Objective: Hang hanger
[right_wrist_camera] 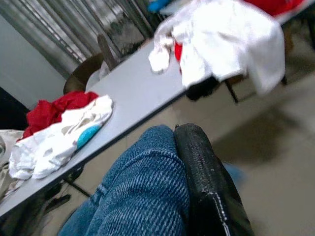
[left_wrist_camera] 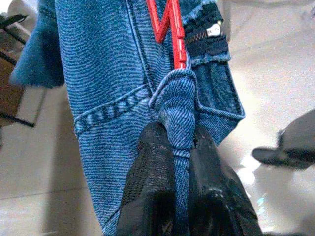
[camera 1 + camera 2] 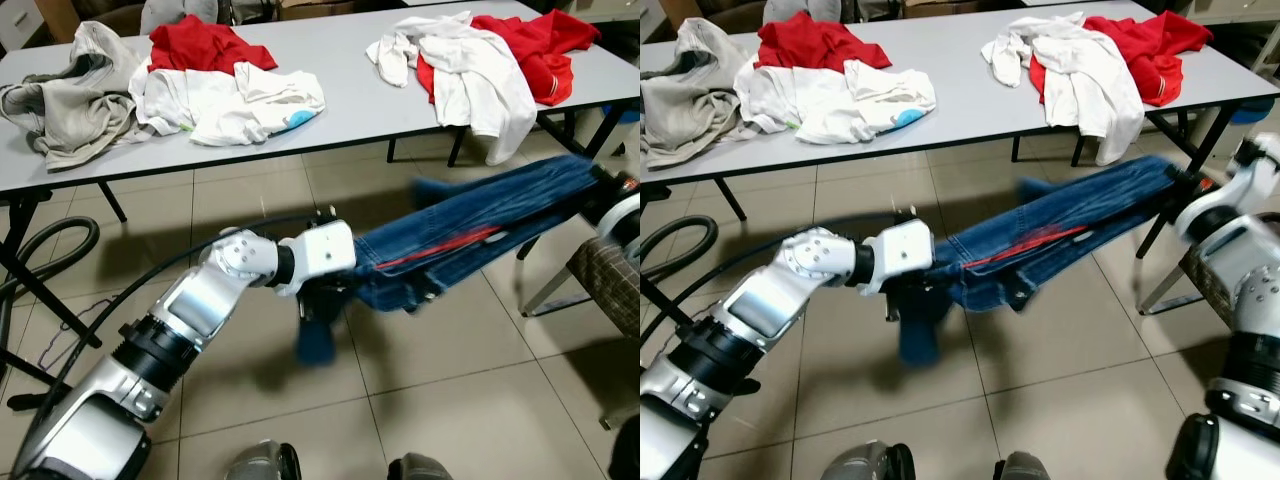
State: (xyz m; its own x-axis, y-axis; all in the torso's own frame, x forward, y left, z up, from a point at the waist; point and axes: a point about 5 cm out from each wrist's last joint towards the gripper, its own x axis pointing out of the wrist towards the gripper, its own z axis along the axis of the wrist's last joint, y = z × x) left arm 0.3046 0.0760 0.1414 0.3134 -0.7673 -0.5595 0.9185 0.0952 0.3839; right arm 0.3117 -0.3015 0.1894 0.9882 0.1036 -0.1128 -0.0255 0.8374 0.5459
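A blue denim jacket is stretched in the air between my two arms, above the tiled floor. A red hanger (image 3: 440,250) lies along the denim, its red bars (image 2: 170,27) also clear in the left wrist view. My left gripper (image 2: 183,147) is shut on a bunched fold of the jacket's cloth, near the zipper. My right gripper (image 3: 1185,180) holds the other end of the jacket at the right; one black finger (image 1: 202,177) presses against the denim (image 1: 142,196).
A long grey table (image 3: 330,90) stands ahead with heaps of red, white and beige clothes (image 3: 210,80). A second heap (image 3: 480,60) hangs over its near edge. A black hose (image 3: 50,260) lies at the left. A chair (image 3: 600,280) stands at the right.
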